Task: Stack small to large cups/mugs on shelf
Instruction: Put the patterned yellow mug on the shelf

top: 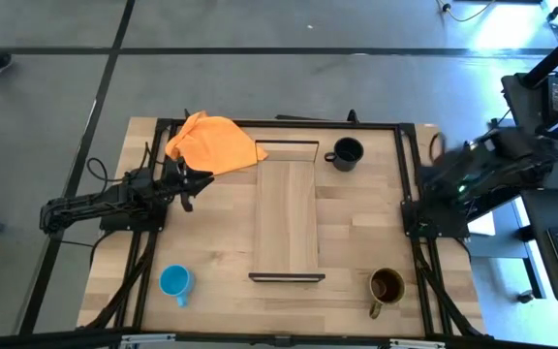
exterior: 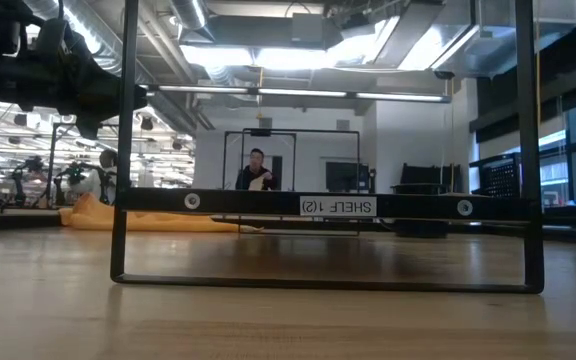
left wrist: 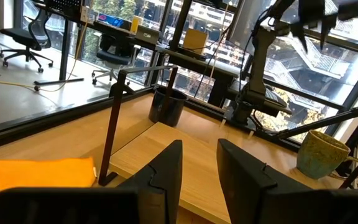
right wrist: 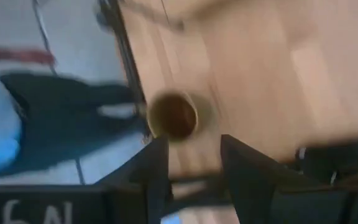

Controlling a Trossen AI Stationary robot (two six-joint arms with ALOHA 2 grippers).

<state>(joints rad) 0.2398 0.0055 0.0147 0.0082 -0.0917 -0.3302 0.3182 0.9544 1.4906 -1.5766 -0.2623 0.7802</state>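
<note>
The light-wood shelf (top: 286, 218) lies flat mid-table, with a dark rail at each short end. The black mug (top: 345, 153) stands upright beyond the shelf's far right corner and also appears as the black mug (left wrist: 166, 106) in the left wrist view. The brown-olive mug (top: 387, 286) stands near the table's near right corner. The small blue mug (top: 174, 282) stands near the near left corner. My left gripper (left wrist: 197, 168) hovers open at the table's left, beside the orange cloth (top: 211, 143). My right gripper (right wrist: 194, 155) is open, high over the right edge, looking down on the brown-olive mug (right wrist: 173, 116).
The orange cloth lies crumpled at the far left corner, touching the shelf's far rail (left wrist: 114, 124). The near rail (exterior: 328, 205) fills the low view. A dark frame runs along the table edges (top: 410, 208). A person (exterior: 256, 170) sits far off in the room behind.
</note>
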